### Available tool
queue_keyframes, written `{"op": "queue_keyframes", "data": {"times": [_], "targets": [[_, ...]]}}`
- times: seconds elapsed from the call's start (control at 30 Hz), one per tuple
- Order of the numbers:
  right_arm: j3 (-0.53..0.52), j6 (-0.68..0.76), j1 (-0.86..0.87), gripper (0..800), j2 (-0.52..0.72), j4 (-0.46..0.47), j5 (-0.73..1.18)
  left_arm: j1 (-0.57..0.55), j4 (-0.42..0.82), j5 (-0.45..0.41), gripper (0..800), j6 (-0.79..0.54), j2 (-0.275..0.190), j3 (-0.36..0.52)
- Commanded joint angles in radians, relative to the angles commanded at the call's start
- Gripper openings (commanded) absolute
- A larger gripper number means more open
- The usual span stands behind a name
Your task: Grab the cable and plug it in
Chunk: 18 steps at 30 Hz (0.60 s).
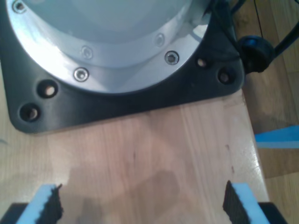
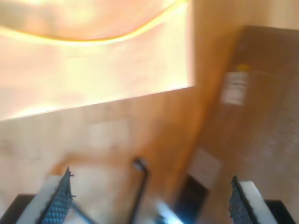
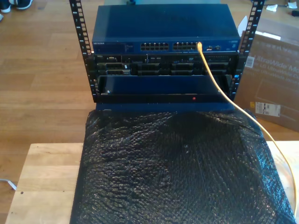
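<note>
One end of the cable (image 3: pixel 219 77) plugged in, remainder cut off.

- The floor (image 3: pixel 42 70) I see in the exterior view is warm brown wood planking.
- A pale wooden counter (image 3: pixel 42 177) lies at the near edge, largely covered by a black bubble-textured sheet (image 3: pixel 177 172).
- Beyond it stands a black equipment rack (image 3: pixel 79 42) holding dark blue units.
- A brown cardboard box (image 3: pixel 275 70) sits on the floor at the exterior view's right.
- Light is bright and even.
</note>
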<state>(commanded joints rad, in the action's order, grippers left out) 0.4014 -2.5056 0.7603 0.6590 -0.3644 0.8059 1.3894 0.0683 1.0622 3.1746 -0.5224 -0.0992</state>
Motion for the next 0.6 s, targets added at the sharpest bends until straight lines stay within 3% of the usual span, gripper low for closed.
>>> {"op": "queue_keyframes", "data": {"times": [0.23,0.47,0.6], "targets": [[0.029,-0.155,0.193,798,0.003,0.023,0.164,0.0,0.0,0.0,800,0.0,-0.002,0.0],[0.041,-0.216,0.25,798,0.002,0.273,0.358,0.0,-0.002,0.0,800,0.0,0.0,0.0],[0.028,-0.255,0.315,798,0.006,0.341,0.408,0.0,-0.002,0.0,800,0.0,0.0,0.0]]}}
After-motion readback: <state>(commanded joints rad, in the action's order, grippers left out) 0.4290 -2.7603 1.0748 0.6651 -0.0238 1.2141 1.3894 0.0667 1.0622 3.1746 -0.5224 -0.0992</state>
